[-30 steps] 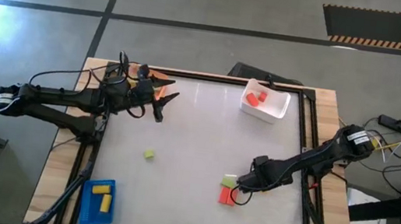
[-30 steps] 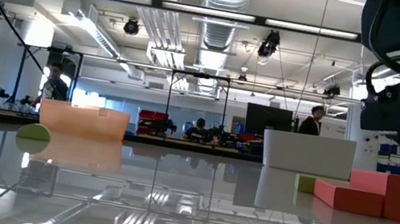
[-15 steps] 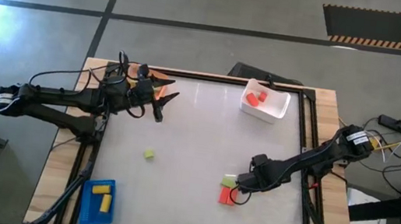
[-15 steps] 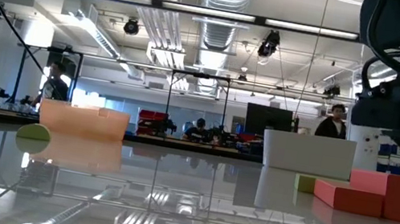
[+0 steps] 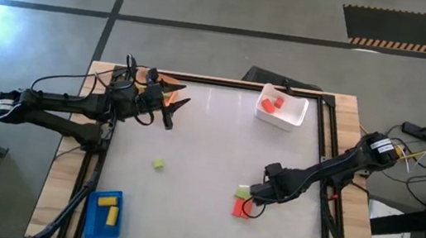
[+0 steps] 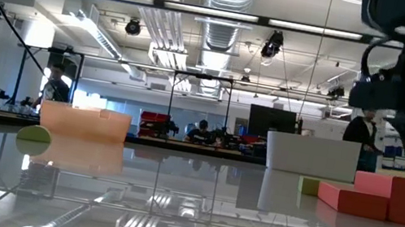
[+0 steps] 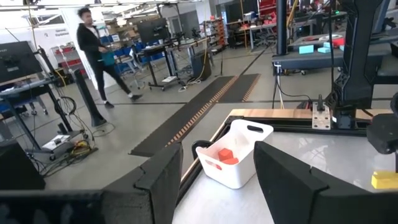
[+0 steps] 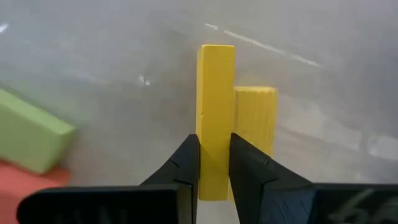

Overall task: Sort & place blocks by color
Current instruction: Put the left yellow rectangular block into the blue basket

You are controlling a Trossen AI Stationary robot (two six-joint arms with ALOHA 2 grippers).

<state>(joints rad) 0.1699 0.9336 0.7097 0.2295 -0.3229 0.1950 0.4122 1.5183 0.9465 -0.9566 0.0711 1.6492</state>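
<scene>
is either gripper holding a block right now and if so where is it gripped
The right gripper is shut on a yellow block, pinching its near end between both fingers. The left gripper is open and holds nothing.

The table (image 5: 209,148) has a smooth, glossy pale top that mirrors the ceiling lights inside a raw wooden border (image 5: 347,113), while the yellow block (image 8: 216,112) looks like matt painted wood, the white tray (image 7: 239,158) smooth plastic, and the gripper fingers (image 8: 186,165) matt black.
</scene>
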